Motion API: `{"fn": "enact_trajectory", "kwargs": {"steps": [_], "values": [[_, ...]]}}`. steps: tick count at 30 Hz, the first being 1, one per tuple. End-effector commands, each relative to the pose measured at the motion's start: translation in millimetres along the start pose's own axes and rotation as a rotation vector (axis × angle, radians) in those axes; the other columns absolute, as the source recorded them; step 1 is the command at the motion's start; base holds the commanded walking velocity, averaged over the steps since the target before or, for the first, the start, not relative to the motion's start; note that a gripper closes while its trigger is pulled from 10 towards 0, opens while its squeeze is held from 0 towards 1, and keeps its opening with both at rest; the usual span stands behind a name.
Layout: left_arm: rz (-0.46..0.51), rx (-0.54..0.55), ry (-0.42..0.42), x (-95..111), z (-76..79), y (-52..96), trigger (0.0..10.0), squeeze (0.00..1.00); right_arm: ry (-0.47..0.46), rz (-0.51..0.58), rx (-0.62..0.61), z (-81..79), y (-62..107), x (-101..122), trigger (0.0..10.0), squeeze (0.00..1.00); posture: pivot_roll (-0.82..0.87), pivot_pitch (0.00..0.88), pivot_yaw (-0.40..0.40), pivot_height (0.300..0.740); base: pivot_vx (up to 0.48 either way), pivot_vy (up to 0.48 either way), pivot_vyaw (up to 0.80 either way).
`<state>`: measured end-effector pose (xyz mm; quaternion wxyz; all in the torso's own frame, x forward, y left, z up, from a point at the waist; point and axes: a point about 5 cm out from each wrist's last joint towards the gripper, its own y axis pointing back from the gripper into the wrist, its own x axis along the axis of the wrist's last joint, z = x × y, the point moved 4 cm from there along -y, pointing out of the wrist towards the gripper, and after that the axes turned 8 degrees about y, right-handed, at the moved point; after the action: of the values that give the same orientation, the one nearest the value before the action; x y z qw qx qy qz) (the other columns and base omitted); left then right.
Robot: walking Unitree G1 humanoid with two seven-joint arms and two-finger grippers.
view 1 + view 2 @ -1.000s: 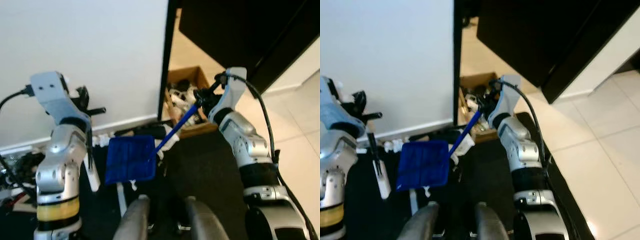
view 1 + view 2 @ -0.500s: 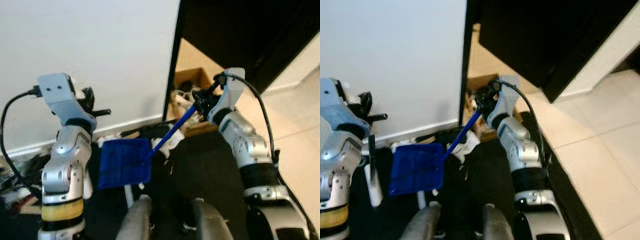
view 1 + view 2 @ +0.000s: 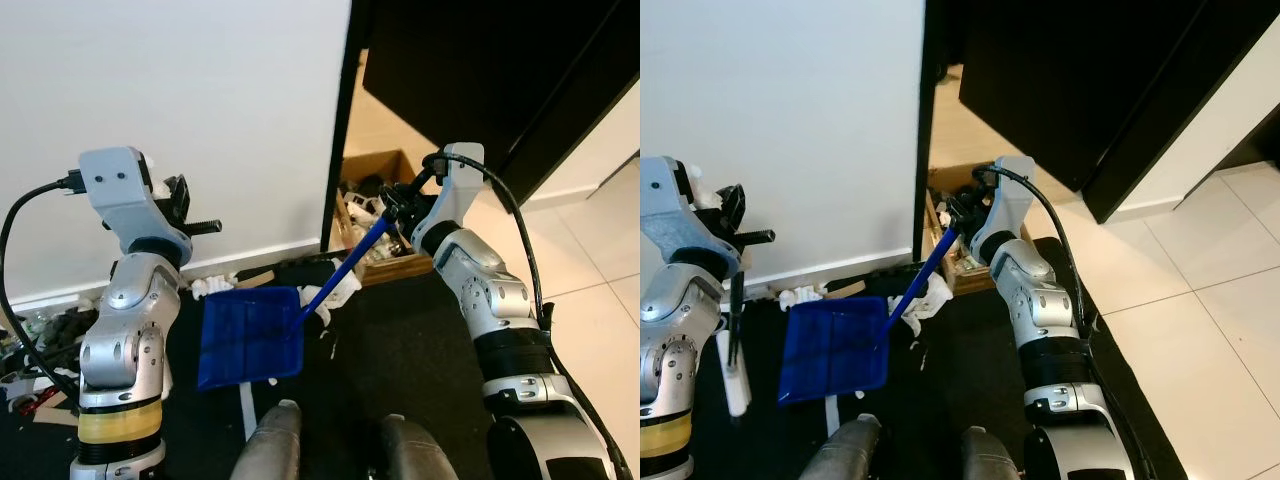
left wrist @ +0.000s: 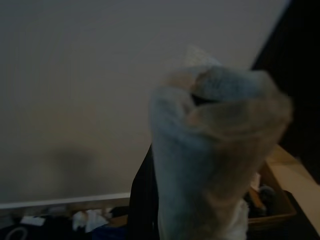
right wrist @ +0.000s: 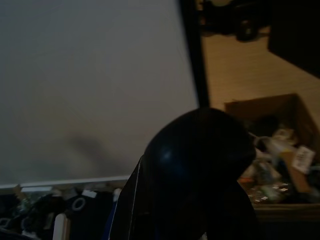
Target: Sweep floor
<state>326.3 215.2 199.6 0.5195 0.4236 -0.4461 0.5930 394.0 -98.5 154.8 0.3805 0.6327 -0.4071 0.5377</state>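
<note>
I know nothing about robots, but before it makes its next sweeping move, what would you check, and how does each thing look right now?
1. Right tool has hold of the blue dustpan's handle: ok, it is shut on the top end.
2. Blue dustpan low over the dark mat: ok, though whether it touches is cannot tell.
3. Left tool has hold of the white brush: ok, the brush hangs down from it.
4. Litter within range: ok, white scraps lie beside the pan.
5. Path free: not ok, a full cardboard box and a cable clutter crowd the area.
</note>
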Motion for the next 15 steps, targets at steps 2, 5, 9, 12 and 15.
{"fn": "enact_trajectory", "kwargs": {"steps": [2,5,9,12,15], "values": [[0.014,-0.001,0.002,2,3.1,0.7,10.0,0.00,-0.020,0.030,-0.002,1.1,0.4,5,10.0,0.00,0.03,0.179,-0.045,0.740,0.000,0.000,0.00],[0.011,0.005,0.005,1,1.9,1.2,10.0,0.00,-0.019,0.028,-0.003,1.2,0.8,4,10.0,0.00,0.02,0.183,-0.045,0.740,0.000,0.000,0.00],[-0.002,0.020,-0.011,-4,-2.6,2.1,10.0,0.00,-0.001,0.021,-0.004,2.6,1.7,2,10.0,0.00,0.02,0.185,-0.044,0.740,0.000,0.000,0.00],[-0.012,0.026,-0.016,-7,-5.2,2.9,10.0,0.00,0.071,0.016,-0.007,5.3,2.5,1,10.0,0.00,0.02,0.187,-0.044,0.740,0.000,0.000,0.00],[-0.024,0.028,-0.010,-11,-6.5,3.5,10.0,0.00,0.103,0.012,-0.016,8.6,2.8,0,10.0,0.00,0.03,0.189,-0.043,0.740,0.000,0.000,0.00]]}}
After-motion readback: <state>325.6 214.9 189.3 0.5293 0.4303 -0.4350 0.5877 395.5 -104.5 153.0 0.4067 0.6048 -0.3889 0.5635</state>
